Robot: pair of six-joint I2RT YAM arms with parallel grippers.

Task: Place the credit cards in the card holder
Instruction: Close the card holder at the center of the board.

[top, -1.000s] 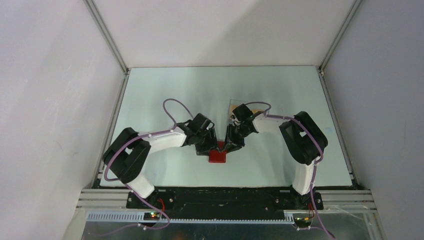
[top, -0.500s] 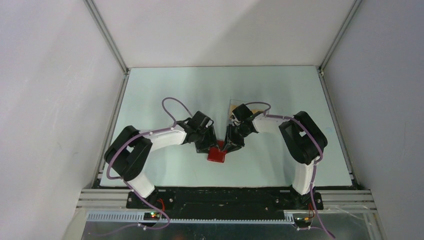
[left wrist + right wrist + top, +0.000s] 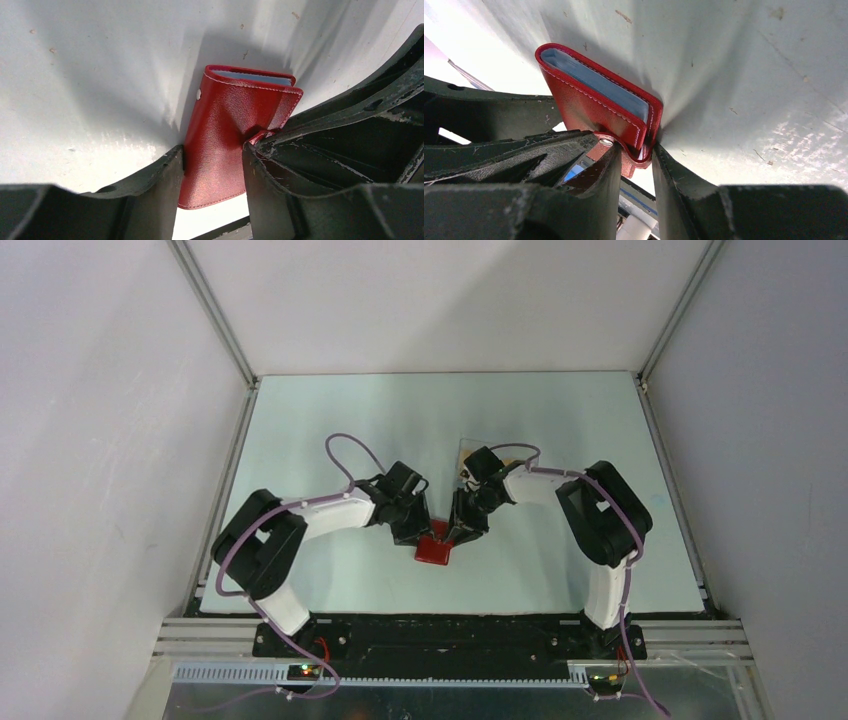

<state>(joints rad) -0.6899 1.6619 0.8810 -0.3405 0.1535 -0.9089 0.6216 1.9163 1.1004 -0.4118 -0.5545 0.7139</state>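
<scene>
The card holder (image 3: 434, 551), a small red wallet with a blue-grey inside, lies folded flat at the table's near middle. My left gripper (image 3: 424, 534) is shut across its red cover; in the left wrist view the wallet (image 3: 227, 125) sits between the two fingers of my left gripper (image 3: 213, 152). My right gripper (image 3: 457, 535) is shut on the wallet's corner by the red tab; the right wrist view shows the wallet (image 3: 589, 102) pinched in my right gripper (image 3: 634, 150). A tan credit card (image 3: 512, 459) lies behind the right arm, partly hidden.
A clear plastic box (image 3: 472, 451) lies on the table behind the right wrist, by the tan card. Aluminium frame rails (image 3: 215, 502) and white walls bound the pale table on the left, back and right.
The left gripper has edged slightly right and the wallet has turned a little between the two grippers. Both grippers keep their hold.
</scene>
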